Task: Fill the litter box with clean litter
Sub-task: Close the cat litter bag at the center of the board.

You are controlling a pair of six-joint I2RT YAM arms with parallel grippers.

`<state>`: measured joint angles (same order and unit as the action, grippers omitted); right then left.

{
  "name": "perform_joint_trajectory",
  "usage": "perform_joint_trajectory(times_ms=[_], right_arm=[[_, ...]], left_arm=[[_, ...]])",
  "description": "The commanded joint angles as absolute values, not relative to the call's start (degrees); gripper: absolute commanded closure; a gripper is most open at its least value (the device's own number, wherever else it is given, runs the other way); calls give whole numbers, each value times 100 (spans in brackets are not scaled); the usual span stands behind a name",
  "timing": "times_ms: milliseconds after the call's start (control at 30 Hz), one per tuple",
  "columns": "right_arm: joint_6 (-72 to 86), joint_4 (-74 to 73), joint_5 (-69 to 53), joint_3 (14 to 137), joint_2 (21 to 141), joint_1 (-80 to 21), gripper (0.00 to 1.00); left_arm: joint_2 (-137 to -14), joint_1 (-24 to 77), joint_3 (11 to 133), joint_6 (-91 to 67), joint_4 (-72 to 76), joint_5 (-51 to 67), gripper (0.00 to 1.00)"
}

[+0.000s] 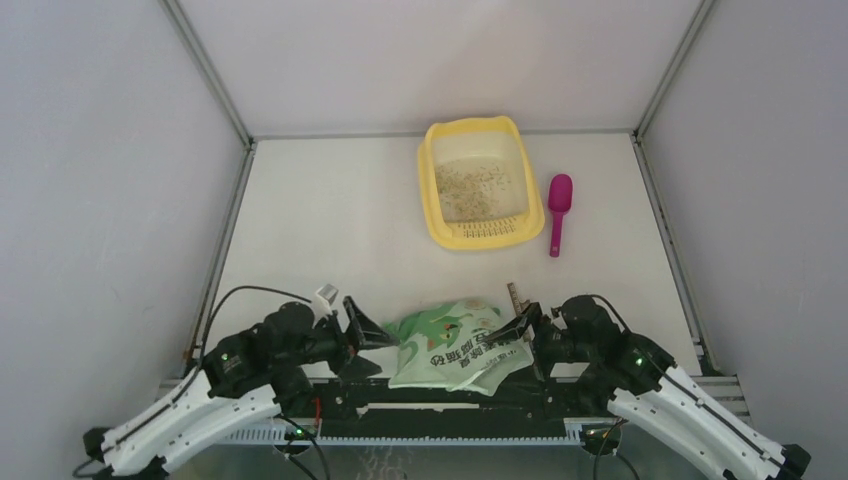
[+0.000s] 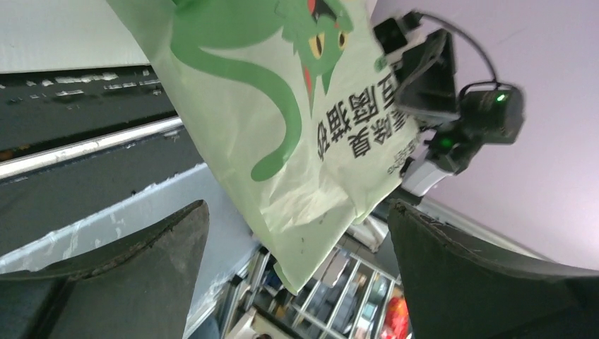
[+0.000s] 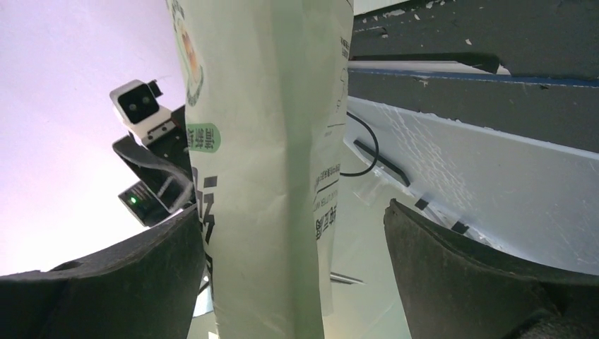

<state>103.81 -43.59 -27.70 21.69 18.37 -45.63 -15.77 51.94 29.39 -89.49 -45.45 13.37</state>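
The yellow litter box [image 1: 437, 222] stands at the far middle of the table, with a thin speckled layer of clean litter [image 1: 478, 188] on its floor. A light green printed bag [image 1: 455, 345] lies at the near edge between my two grippers. My left gripper [image 1: 378, 345] is open at the bag's left side; in the left wrist view the bag [image 2: 297, 127] hangs ahead of the spread left gripper [image 2: 297, 240] without touching either finger. My right gripper [image 1: 520, 345] is open at the bag's right side. The bag's edge [image 3: 275, 176] stands between its wide jaws, close to the left finger [image 3: 127, 282].
A magenta scoop [image 1: 558, 210] lies just right of the litter box, handle toward me. Grey walls enclose the table on the left, right and back. The black mounting rail [image 1: 450, 395] runs along the near edge under the bag.
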Motion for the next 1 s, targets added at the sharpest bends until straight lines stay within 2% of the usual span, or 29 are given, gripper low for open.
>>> perform_joint_trajectory(times_ms=[0, 300, 467, 567, 800, 867, 967], right_arm=[[10199, -4348, -3056, 2197, 1890, -4302, 4], [10200, -4754, -3178, 2106, 1454, -4070, 6], [10169, -4866, -3197, 2064, 1338, -3979, 6], [10122, -4878, -3224, 2065, 1357, -3948, 7], [9958, -4842, -3210, 2083, 1529, -3929, 7], [9905, -4874, -3196, 2083, 1590, -3921, 7], [9855, -4860, -3191, 2083, 1693, -3924, 7]], left_arm=[[-2206, 6087, 3026, -9477, -3535, 633, 0], [-2433, 6557, 2798, -9964, -2814, 327, 0], [-2764, 7180, 2532, -10274, -2173, 148, 0], [-2679, 7380, 2553, -10211, -2800, 98, 0], [-664, 7399, 3324, -10506, -6614, -1446, 0], [-400, 7397, 3260, -10556, -6757, -1340, 0], [-678, 7401, 2662, -10440, -5527, -590, 0]])
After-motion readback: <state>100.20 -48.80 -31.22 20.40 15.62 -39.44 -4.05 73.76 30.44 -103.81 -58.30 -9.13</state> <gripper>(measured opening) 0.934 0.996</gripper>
